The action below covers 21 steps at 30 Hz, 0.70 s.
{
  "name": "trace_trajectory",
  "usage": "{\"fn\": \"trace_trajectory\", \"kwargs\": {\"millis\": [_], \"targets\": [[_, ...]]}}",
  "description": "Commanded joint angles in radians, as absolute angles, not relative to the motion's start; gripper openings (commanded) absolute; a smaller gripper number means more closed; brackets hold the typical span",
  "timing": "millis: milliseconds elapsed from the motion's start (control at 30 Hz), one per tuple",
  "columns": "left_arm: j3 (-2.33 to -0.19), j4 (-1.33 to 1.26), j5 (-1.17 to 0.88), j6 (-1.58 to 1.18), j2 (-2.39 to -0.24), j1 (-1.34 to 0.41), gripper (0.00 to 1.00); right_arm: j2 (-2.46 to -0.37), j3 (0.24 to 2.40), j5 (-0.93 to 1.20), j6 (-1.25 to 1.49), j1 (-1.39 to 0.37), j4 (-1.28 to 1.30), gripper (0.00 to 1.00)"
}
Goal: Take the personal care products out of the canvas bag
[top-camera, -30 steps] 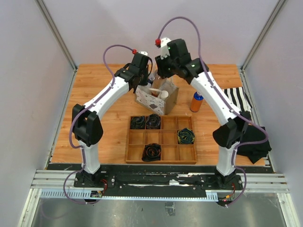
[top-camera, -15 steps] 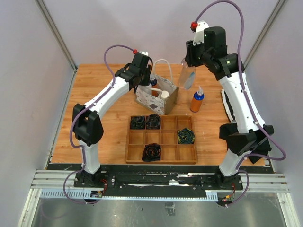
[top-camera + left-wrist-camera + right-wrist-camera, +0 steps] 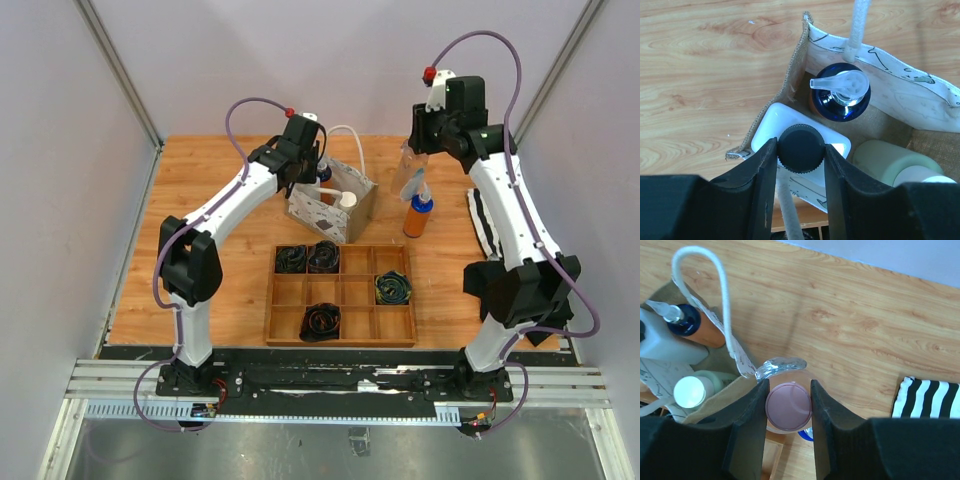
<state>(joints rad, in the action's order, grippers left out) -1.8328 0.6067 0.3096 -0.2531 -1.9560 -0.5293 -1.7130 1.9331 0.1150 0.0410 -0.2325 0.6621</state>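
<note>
Wooden divided tray (image 3: 355,293) holding coiled cables (image 3: 322,320), striped cloth (image 3: 480,222) at right

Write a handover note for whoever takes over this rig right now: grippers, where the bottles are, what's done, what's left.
Left gripper: shut on the dark cap of the white squarish bottle, which stands in the canvas bag.
Right gripper: shut on the clear pinkish bottle, held outside the bag over the table.
Done: one orange bottle stands on the table beside the bag.
Left: set the pinkish bottle down; lift out the white one, the orange pump bottle and the pale green bottle.
</note>
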Motion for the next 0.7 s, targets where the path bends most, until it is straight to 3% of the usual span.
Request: {"fn": "trace_trajectory", "kwargs": {"millis": [0, 100, 133, 667], "targets": [[-1.865, 0.601, 0.324, -0.241, -1.977, -0.537, 0.19, -1.690, 1.894, 0.155, 0.049, -0.201, 0.491, 0.01], [-1.882, 0.604, 0.346, -0.233, -1.977, -0.538, 0.02, -1.709, 1.855, 0.156, 0.051, -0.197, 0.462, 0.01], [-1.890, 0.607, 0.353, -0.227, -1.975, -0.539, 0.01, -1.716, 1.844, 0.156, 0.051, -0.198, 0.453, 0.01], [-2.384, 0.823, 0.635, -0.175, -1.924, -0.600, 0.00, -1.867, 1.771, 0.137, 0.058, -0.198, 0.448, 0.01]]}}
